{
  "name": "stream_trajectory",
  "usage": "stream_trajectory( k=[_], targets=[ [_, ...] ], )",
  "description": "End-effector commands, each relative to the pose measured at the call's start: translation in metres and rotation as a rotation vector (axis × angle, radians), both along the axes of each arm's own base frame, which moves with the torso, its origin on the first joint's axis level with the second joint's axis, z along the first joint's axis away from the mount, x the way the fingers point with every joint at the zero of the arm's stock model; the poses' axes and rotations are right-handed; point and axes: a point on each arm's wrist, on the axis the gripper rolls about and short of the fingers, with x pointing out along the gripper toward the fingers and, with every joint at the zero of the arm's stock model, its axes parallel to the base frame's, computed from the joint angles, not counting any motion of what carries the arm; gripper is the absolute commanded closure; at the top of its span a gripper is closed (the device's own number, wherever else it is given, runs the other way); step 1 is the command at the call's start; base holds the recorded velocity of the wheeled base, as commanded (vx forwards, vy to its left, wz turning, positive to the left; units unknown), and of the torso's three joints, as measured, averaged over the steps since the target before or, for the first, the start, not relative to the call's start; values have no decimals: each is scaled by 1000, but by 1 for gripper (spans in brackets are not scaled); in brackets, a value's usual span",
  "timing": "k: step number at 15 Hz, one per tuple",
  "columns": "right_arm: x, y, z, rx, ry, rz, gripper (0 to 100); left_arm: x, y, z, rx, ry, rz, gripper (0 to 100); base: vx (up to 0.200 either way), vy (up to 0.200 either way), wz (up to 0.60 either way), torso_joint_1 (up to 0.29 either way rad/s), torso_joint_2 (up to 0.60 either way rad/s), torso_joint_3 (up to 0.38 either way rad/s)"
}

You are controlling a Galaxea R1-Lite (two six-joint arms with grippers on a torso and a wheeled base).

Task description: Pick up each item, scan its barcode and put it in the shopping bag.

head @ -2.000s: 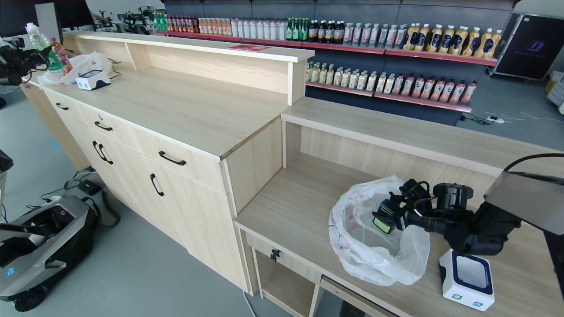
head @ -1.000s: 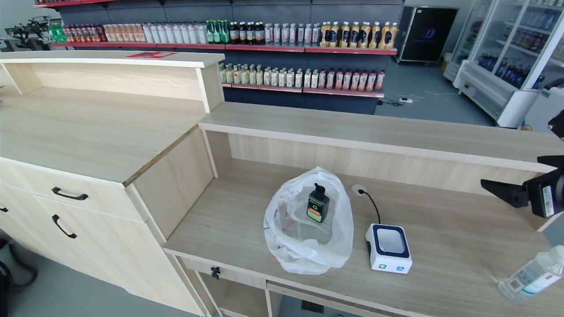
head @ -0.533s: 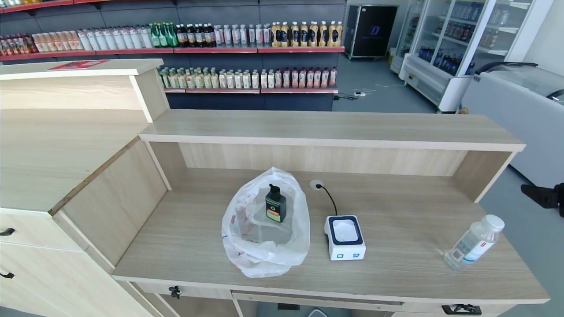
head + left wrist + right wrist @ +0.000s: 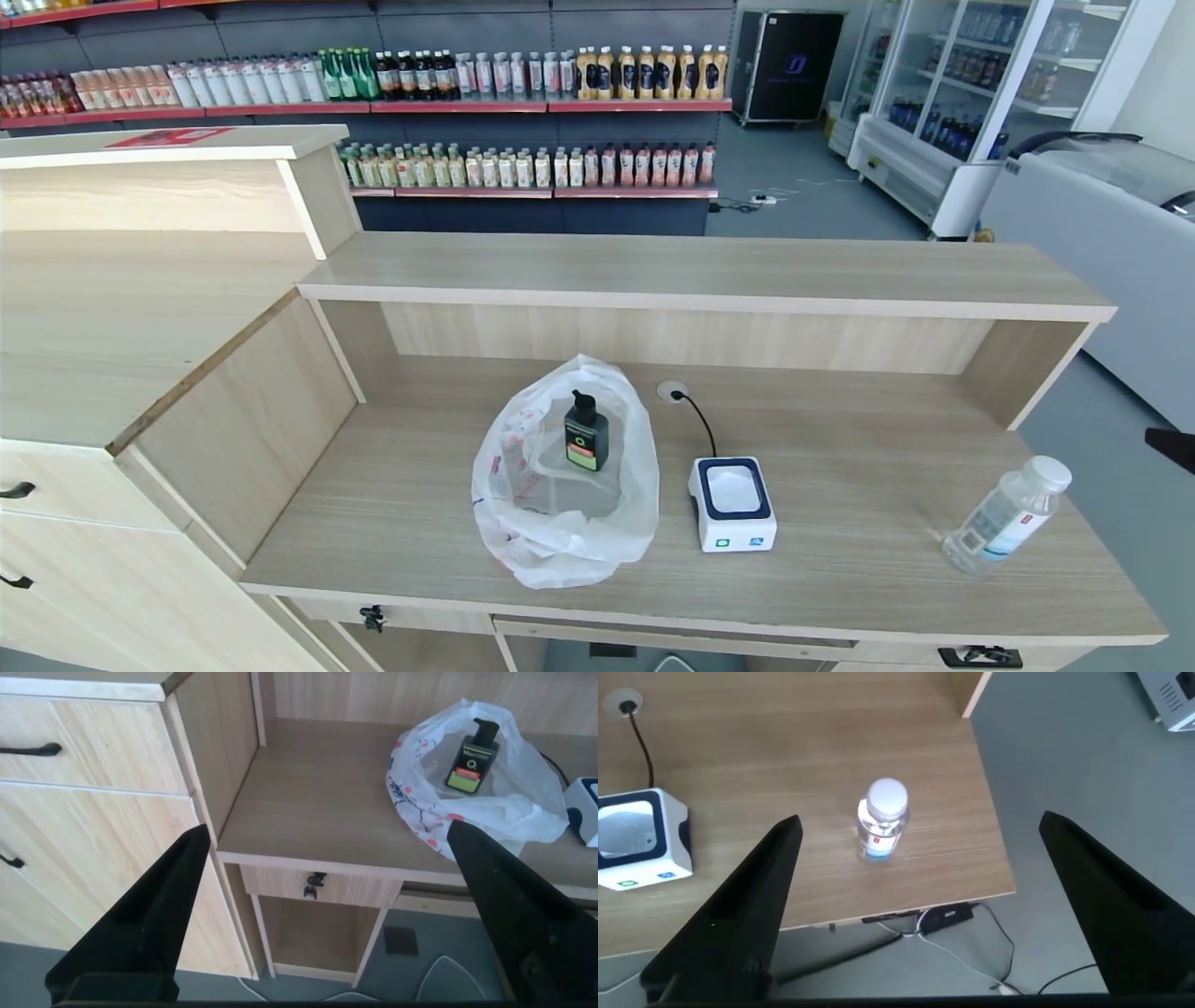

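A white plastic shopping bag [image 4: 560,523] stands open on the lower counter, with a black pump bottle [image 4: 585,434] upright inside it. The same bag [image 4: 486,793] and black bottle [image 4: 470,761] lie well ahead of my left gripper [image 4: 327,828], which hangs open off the counter's front left corner. A white scanner [image 4: 733,502] sits just right of the bag. A clear water bottle [image 4: 1004,513] stands near the counter's right end. My right gripper [image 4: 920,819] is open high above that bottle [image 4: 882,821], holding nothing. One of its fingertips [image 4: 1172,446] shows at the right edge.
The scanner's cable [image 4: 695,420] runs back to a hole in the counter. A raised shelf [image 4: 700,271] backs the counter, and a taller cabinet [image 4: 112,308] with drawers stands to the left. Bare counter lies between scanner and water bottle.
The head camera has swung right. My right gripper, which was over the bag with the black bottle, has let it go and drawn back to the right. The bottle now stands in the bag.
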Motion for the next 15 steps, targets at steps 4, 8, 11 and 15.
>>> stream_trajectory(
  k=[4,8,11,15],
  targets=[
    [-8,5,8,-17,-44,16,0,0,0,0,0,0,1,0,0,0,0,0,0,0],
    [-10,5,7,-26,-52,16,0,0,0,0,3,1,-1,0,0,0,0,0,0,0],
    [-11,3,-24,-30,-49,-3,0,0,0,0,-14,0,-1,0,-200,0,0,4,6,1],
    [1,-10,-51,-46,-53,-38,0,0,0,0,-14,0,-1,0,-200,0,0,0,2,2]
  ],
)
